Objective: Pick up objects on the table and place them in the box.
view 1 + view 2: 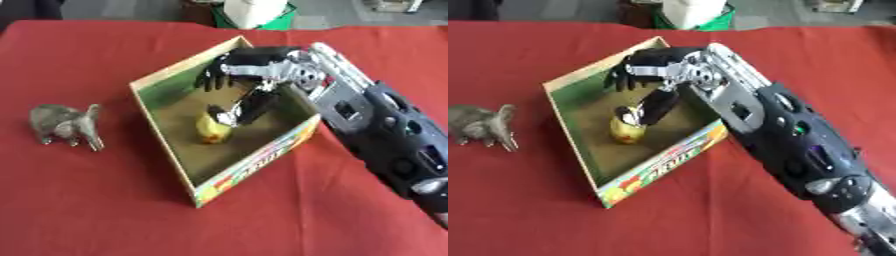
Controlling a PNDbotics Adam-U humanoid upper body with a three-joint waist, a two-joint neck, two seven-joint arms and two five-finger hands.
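Our right hand (249, 75) reaches down into the box (166, 75); thumb touching a yellow fruit (213, 129) on the box floor, the other fingers hanging curled above and apart from it. We think the fruit is released, though the blur leaves that unsure. Box sits askew on the red tablecloth (87, 200). A grey animal figure (66, 125) stands well left, outside.

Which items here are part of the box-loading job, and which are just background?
Job:
- box
- yellow object inside the box
- grey animal figure on the cloth, left of the box
- right hand over the box

Background:
- red tablecloth
- white and green item at the far edge
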